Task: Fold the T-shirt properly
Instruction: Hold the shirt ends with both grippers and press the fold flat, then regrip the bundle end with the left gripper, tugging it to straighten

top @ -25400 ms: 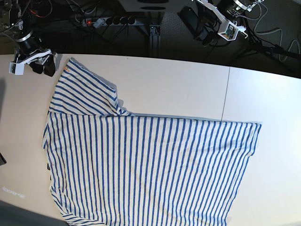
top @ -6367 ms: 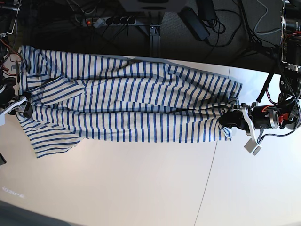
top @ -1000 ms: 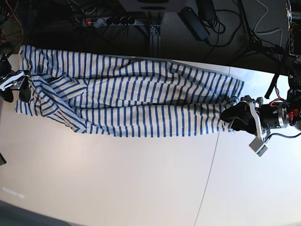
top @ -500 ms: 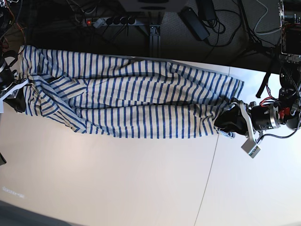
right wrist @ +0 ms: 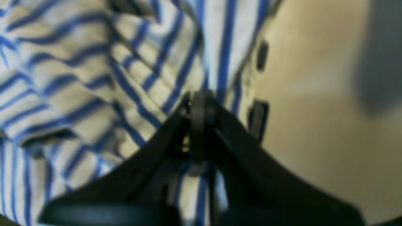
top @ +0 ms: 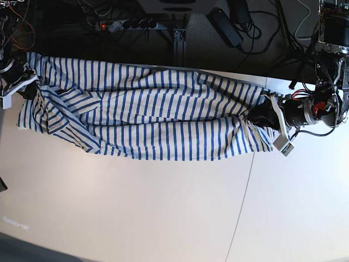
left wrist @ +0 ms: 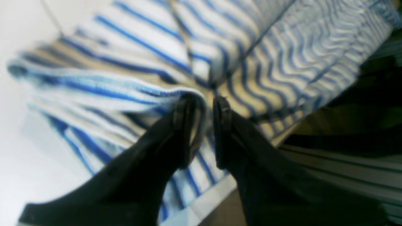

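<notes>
The T-shirt (top: 152,114), cream with thin blue stripes, lies bunched in a long band across the far part of the table (top: 136,207). My left gripper (top: 260,116) holds its right end. In the left wrist view this gripper (left wrist: 201,106) is shut on a folded hem of the T-shirt (left wrist: 141,40). My right gripper (top: 31,83) is at the shirt's far left corner. The right wrist view shows this gripper (right wrist: 198,103) shut, with gathered T-shirt (right wrist: 62,78) cloth pinched at its tips. Two small dark tags (right wrist: 257,121) sit at the cloth edge just beside it.
The shirt's upper edge lies along the table's far edge, with dark floor, a power strip (top: 122,24) and cables behind it. A seam (top: 242,202) runs down the tabletop on the right. The left arm's body and wiring (top: 319,106) stand beyond the shirt's right end.
Both grippers have shut on the shirt's ends and moved toward the far edge, drawing the two ends up with them. The band of cloth between them still lies where it was.
</notes>
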Controlling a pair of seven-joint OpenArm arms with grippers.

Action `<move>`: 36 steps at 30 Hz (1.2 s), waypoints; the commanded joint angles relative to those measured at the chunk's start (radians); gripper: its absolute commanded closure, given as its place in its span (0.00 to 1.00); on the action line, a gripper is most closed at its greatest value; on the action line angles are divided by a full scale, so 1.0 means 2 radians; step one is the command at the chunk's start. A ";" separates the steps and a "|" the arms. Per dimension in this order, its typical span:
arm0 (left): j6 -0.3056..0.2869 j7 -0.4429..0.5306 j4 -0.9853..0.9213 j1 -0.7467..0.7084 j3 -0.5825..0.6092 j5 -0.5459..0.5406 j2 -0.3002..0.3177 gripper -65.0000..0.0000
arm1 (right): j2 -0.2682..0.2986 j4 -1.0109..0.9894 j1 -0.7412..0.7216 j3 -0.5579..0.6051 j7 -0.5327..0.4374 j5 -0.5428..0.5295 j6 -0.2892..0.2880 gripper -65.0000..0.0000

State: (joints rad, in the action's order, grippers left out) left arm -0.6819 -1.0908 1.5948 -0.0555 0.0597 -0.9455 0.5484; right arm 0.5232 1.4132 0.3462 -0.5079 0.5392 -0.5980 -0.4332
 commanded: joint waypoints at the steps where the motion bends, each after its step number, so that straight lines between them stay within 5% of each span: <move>1: -0.008 0.025 0.004 0.005 -0.004 0.004 0.007 0.80 | 0.011 0.000 -0.006 -0.003 -0.011 -0.004 -0.034 1.00; 7: -0.008 0.080 -0.033 0.000 -0.004 0.038 0.005 0.80 | 0.011 -0.044 -0.035 -0.003 -0.012 -0.001 -0.034 1.00; 24: -0.008 0.106 -0.160 0.093 -0.004 0.094 -0.032 0.79 | 0.012 -0.136 -0.164 0.062 -0.044 0.073 -0.034 1.00; 30: -0.008 0.086 -0.153 0.096 -0.004 0.033 -0.013 0.47 | 0.011 -0.137 -0.167 0.071 -0.046 0.073 -0.034 1.00; 36: -0.008 0.059 -0.104 0.096 -0.032 -0.016 0.016 0.46 | 0.011 -0.137 -0.167 0.071 -0.046 0.084 -0.034 1.00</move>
State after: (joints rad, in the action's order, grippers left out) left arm -0.7006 -0.9939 1.3685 0.1135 0.0048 -0.9550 0.5602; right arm 0.5285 1.1347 0.0193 -0.3641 0.4343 -0.4446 -0.4335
